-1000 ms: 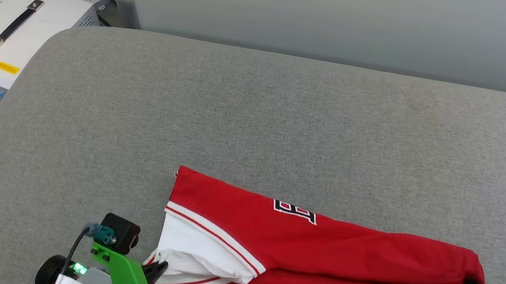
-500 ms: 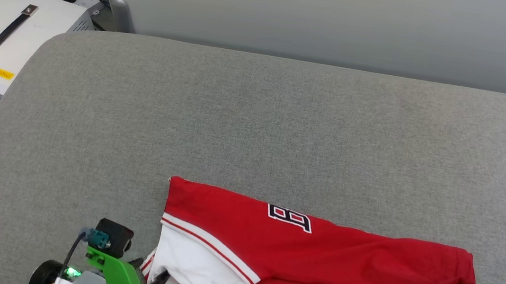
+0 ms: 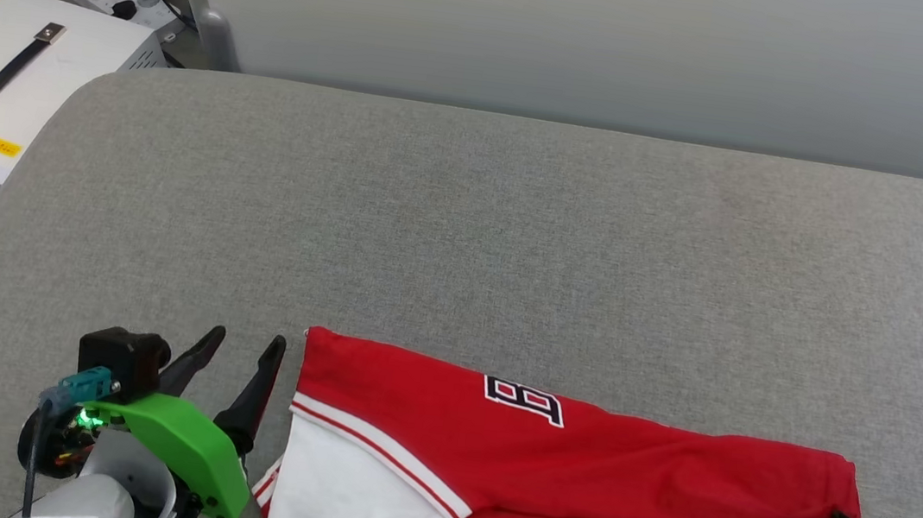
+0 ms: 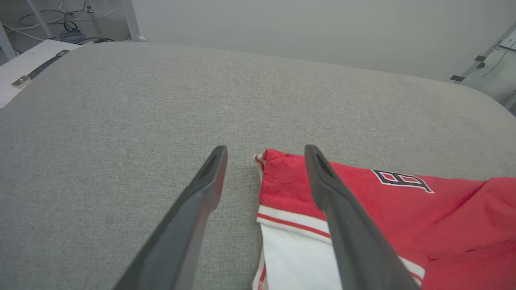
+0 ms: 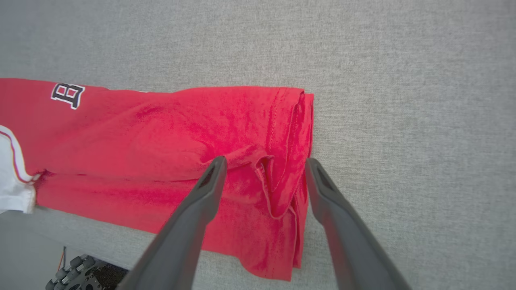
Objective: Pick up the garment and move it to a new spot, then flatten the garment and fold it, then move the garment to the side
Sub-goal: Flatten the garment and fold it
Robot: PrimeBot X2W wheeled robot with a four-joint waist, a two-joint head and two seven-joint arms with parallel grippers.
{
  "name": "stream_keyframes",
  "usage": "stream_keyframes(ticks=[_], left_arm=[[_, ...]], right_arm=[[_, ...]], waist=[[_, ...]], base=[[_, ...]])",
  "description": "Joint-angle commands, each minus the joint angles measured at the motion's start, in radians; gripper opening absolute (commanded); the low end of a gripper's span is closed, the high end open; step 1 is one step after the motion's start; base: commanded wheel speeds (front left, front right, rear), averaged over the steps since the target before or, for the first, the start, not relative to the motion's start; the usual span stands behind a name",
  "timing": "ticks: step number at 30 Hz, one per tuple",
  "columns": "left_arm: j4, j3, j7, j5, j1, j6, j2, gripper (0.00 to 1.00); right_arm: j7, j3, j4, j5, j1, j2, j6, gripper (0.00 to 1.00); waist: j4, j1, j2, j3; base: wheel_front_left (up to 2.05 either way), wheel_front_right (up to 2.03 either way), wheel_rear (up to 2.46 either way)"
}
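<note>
The garment (image 3: 575, 480) lay on the grey padded surface (image 3: 465, 225), close to its near edge and spread from the centre toward the right. It was doubled lengthwise into a long band. Black-and-white lettering showed on its far fold, and a white sleeve with striped trim sat at its near left end.

The left gripper (image 3: 248, 339) stood just left of the garment's left end, fingers spread apart and gripping nothing, with bare grey cloth between them. The right gripper (image 5: 266, 161) hung over the right end, also spread wide and empty. A puckered hem and several stacked edges showed between its fingers. Whether its tips touched the cloth could not be told.

The garment looked like a light, limp knit that was neither fragile nor slippery. It would likely sag wherever it was unsupported and cling to the textured surface if dragged, which could rumple the fold. The stacked layers might also slide apart if only the top one were pinched.

The best holds appeared to be the two short ends. On the left that meant the red corner by the sleeve seam, and on the right the bunched hem. Each pinch should go through every layer, and both ends should be lifted together.
</note>
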Motion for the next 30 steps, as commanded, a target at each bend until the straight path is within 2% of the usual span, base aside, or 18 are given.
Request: stream_keyframes(ticks=[1,6,9,14,19,24,25,26,27,28,30], left_arm=[[0.003,0.004,-0.026,0.037,0.007,0.009,-0.005,1.00],[0.024,0.025,-0.080,0.100,0.003,0.023,-0.026,1.00],[0.031,0.051,-0.092,0.115,0.011,0.015,-0.043,1.00],[0.052,0.077,-0.097,0.135,0.029,0.000,-0.053,1.00],[0.063,0.099,-0.099,0.149,0.036,-0.014,-0.064,1.00],[0.073,0.118,-0.099,0.158,0.041,-0.023,-0.073,1.00],[0.075,0.121,-0.099,0.160,0.042,-0.025,-0.075,1.00],[0.077,0.123,-0.099,0.162,0.043,-0.027,-0.078,1.00],[0.079,0.125,-0.099,0.163,0.043,-0.029,-0.080,1.00],[0.081,0.126,-0.099,0.165,0.044,-0.031,-0.082,1.00],[0.085,0.128,-0.099,0.168,0.046,-0.034,-0.086,1.00]], right_arm=[[0.013,-0.022,-0.002,-0.031,0.001,0.025,-0.001,1.00],[0.034,-0.112,0.043,-0.116,-0.020,0.130,-0.001,1.00],[0.043,-0.155,0.083,-0.141,-0.034,0.180,-0.001,1.00],[0.042,-0.197,0.158,-0.170,-0.053,0.217,-0.001,1.00],[0.052,-0.191,0.235,-0.186,-0.059,0.237,-0.001,1.00],[0.081,-0.131,0.263,-0.126,-0.059,0.274,-0.001,1.00],[0.085,-0.124,0.266,-0.117,-0.059,0.278,-0.001,0.90],[0.088,-0.114,0.268,-0.111,-0.059,0.280,-0.001,0.43],[0.085,-0.107,0.267,-0.111,-0.059,0.278,-0.001,0.07],[0.079,-0.100,0.267,-0.113,-0.059,0.274,-0.001,0.00],[0.064,-0.095,0.266,-0.115,-0.063,0.264,-0.001,0.00]], waist=[[0.006,0.0000,-0.0001,0.013],[0.017,0.0000,-0.0001,0.036],[0.025,0.0000,-0.0001,0.051],[0.033,0.0000,-0.0001,0.068],[0.037,0.0000,-0.0001,0.077],[0.032,0.0000,-0.0001,0.080],[0.031,0.0000,-0.0001,0.080],[0.030,0.0000,-0.0001,0.079],[0.029,0.0000,-0.0001,0.078],[0.028,0.0000,-0.0001,0.077],[0.026,0.0000,-0.0001,0.074]], base=[[0.00,0.00,0.00],[0.00,0.00,0.00],[0.00,0.00,0.00],[0.00,0.00,0.00],[0.00,0.00,0.00],[0.00,0.00,0.00],[0.00,0.00,0.00],[0.00,0.00,0.00],[0.00,0.00,0.00],[0.00,0.00,0.00],[0.00,0.00,0.00]])
